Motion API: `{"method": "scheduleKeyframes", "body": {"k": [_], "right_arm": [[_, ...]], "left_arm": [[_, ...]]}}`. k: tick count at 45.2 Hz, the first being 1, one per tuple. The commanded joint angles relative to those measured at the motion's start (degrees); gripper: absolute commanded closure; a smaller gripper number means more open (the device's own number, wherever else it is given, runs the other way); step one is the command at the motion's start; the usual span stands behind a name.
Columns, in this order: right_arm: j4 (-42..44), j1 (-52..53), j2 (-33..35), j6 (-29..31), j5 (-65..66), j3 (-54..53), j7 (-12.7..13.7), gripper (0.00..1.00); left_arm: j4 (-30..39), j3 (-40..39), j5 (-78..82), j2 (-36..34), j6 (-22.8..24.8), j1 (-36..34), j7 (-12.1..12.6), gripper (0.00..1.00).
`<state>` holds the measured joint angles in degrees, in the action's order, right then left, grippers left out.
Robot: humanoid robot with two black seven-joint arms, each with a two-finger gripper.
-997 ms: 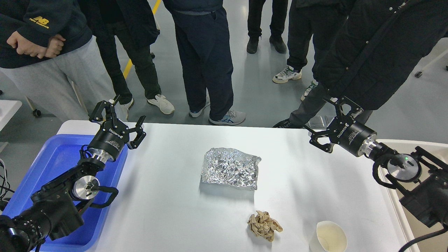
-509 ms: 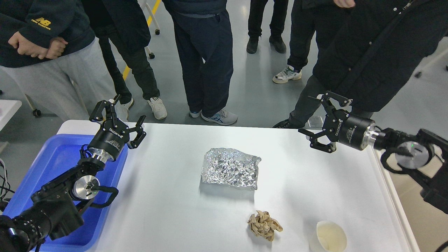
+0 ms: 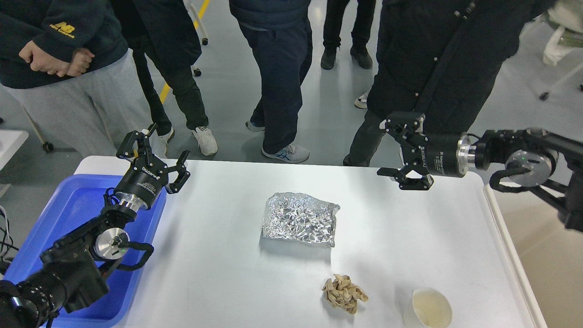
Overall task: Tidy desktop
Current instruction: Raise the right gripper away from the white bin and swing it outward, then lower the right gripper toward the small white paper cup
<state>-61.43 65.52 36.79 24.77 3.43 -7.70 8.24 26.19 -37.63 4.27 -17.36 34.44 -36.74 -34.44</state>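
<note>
The desktop [image 3: 218, 273], a plain white matte slab with rounded corners, fills the middle of the view and carries three loose items. A crumpled sheet of silver foil [image 3: 300, 218] lies near its centre, sharply creased and glinting. Nearer, a small wad of brown paper [image 3: 344, 294] sits just left of a white paper cup [image 3: 427, 308] standing upright and apparently empty at the near right edge.

The left gripper [image 3: 152, 152] hangs over the far left corner beside the blue plastic tray [image 3: 68, 205], fingers spread and holding nothing. This is probably a waiting pose close to a drop-off place. The right gripper [image 3: 401, 150] points leftward above the far right part of the desktop, its fingers also spread and empty, still rising and turning high above it. Several onlookers stand beyond the far edge.
</note>
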Motion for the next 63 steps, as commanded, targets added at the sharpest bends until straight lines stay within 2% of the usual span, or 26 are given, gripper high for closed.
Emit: {"method": "scheduleKeyframes", "body": {"k": [1, 13, 18, 29, 43, 52, 63], "right_arm": [[-4.3, 12.7, 1.2, 0.0, 0.2, 13.2, 1.0, 0.0], [-9.7, 21.8, 1.8, 0.1, 1.4, 23.0, 2.0, 0.0], [-11.8, 23.2, 4.2, 0.5, 5.2, 25.8, 2.0, 0.0], [-20.1, 22.9, 14.2, 0.7, 14.9, 29.6, 2.0, 0.0], [-25.1, 20.2, 24.4, 0.7, 20.8, 30.4, 2.0, 0.0], [-26.4, 16.2, 27.5, 0.4, 23.1, 30.3, 2.0, 0.0], [-26.3, 12.9, 27.5, -0.8, 26.1, 30.3, 2.0, 0.0]], "left_arm": [[0.0, 0.0, 0.0, 0.0, 0.0, 0.0, 0.0, 0.0], [0.0, 0.0, 0.0, 0.0, 0.0, 0.0, 0.0, 0.0], [0.0, 0.0, 0.0, 0.0, 0.0, 0.0, 0.0, 0.0], [0.0, 0.0, 0.0, 0.0, 0.0, 0.0, 0.0, 0.0], [0.0, 0.0, 0.0, 0.0, 0.0, 0.0, 0.0, 0.0], [0.0, 0.0, 0.0, 0.0, -0.1, 0.1, 0.0, 0.0], [0.0, 0.0, 0.0, 0.0, -0.1, 0.1, 0.0, 0.0]]}}
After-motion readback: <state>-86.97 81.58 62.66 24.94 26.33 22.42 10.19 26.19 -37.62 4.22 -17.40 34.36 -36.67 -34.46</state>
